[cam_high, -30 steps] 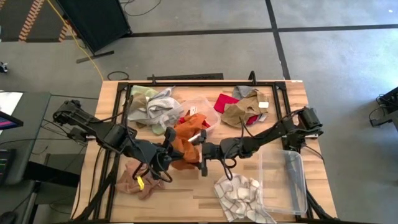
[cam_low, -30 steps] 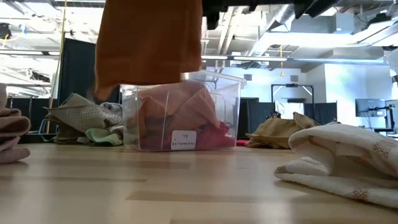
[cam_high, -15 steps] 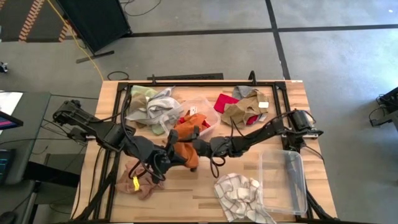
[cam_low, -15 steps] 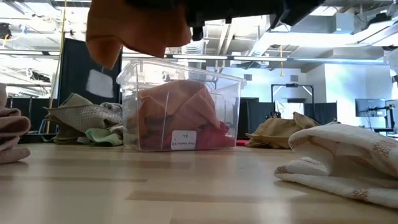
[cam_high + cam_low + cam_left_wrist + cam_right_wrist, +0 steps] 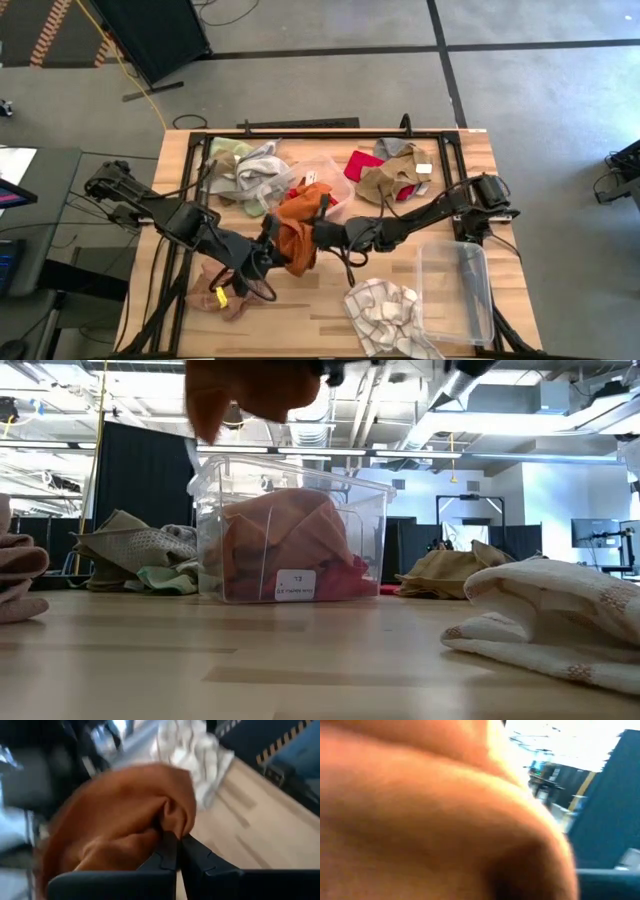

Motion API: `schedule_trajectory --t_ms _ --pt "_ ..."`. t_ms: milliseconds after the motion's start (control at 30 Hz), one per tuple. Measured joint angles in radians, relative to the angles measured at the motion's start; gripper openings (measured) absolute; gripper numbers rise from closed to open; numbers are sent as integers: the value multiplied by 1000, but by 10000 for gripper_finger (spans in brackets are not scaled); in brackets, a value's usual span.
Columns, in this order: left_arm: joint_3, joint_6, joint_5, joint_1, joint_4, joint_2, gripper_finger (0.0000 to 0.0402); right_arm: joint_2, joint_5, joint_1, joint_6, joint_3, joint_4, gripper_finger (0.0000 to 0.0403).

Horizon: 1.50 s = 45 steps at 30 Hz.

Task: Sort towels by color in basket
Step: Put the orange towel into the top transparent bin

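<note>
Wooden table was seen strewn with unsorted cloths, so the sorting was judged well short of done. A clear basket at the middle held reddish and orange cloth, while a second clear bin at the right edge appeared to hold no towels. A grey and pale green heap was left beside the basket, a tan-brown towel on its other side with red beneath it, the checked white towel near the front edge, and a pinkish-tan cloth under the left arm. The rust-orange towel was held aloft just in front of the basket. It was pinched by the left gripper, fingers pressed together on a fold. The right gripper was pressed into the same towel; whether its fingers had gripped the cloth could not be told.
</note>
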Motion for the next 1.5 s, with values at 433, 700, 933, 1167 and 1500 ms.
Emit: schedule_trajectory --t_ms 433,700,933,1167,1500 --pt "-93 -190 -193 106 -139 -1 100 -221 21 -107 76 0 -429 31" --pt "-156 -222 -195 207 -135 0 140 -243 -13 -194 87 0 -605 31" --pt "-155 -212 -131 178 -124 -9 150 -239 -173 -307 149 0 -686 31" --pt "-155 -227 -18 104 -126 -8 149 -205 -329 -392 209 0 -690 31" --pt "-155 -304 110 -29 -134 -8 149 -80 -464 -439 245 54 -693 31"
